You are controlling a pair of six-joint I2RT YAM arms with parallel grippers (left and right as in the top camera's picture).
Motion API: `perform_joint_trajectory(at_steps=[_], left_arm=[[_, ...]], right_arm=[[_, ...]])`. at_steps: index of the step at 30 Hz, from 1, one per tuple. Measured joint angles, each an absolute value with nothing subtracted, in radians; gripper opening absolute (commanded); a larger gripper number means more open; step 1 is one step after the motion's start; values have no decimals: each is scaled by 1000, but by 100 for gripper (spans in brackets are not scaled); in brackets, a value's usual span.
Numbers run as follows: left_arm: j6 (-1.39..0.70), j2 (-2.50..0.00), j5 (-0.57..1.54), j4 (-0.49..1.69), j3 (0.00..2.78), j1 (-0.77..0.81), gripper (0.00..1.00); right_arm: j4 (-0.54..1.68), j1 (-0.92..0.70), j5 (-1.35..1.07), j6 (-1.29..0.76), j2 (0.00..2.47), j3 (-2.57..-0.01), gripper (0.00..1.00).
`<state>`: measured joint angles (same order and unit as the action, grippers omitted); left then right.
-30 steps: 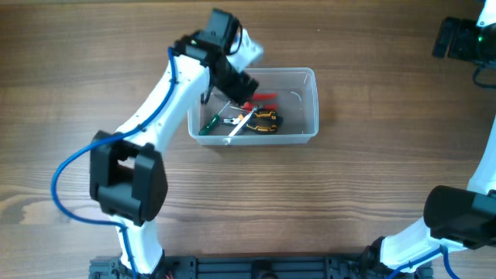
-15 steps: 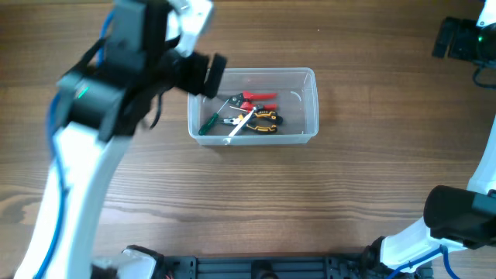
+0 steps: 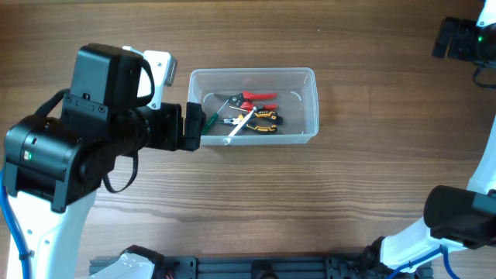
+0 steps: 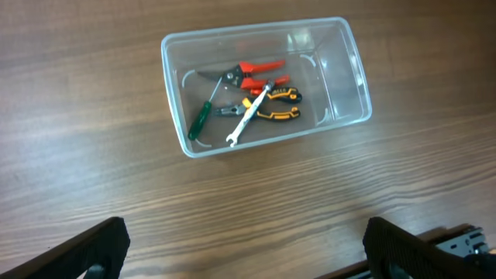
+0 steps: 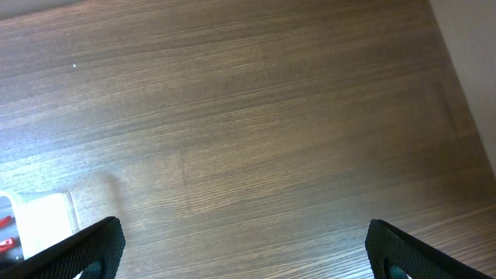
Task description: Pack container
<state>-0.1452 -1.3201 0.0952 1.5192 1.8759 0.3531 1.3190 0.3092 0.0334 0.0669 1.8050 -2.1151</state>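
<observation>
Now I am pulling the left end effector (image 4: 244, 249) back off the container (image 3: 253, 72), jaws apart and empty; the right end effector (image 5: 244, 248) is waiting apart too. The container is sitting on the bench (image 3: 310, 194) holding the tools (image 3: 248, 116), so packing is looking done

A brown, streaked grain is shown by the wooden table (image 4: 93, 178). The rectangular plastic container (image 4: 341, 85) is seen as clear. Red handles are borne by the metal cutters (image 4: 252, 71), a green one by the thin screwdriver (image 4: 198, 122). The grips of the pliers (image 4: 275, 108) appear yellow-orange and black.
</observation>
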Motion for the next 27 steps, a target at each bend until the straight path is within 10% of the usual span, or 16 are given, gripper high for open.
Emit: perform_joint_trajectory(at_steps=[18,27], left_arm=[[-160,-1319,96,1555,1875,353,100],[-99,-1068,189,1150,1592,351,100]], right_arm=[[1319,309,34,67,1805,-2115,100],[1319,309,34,67,1805,-2115,100]])
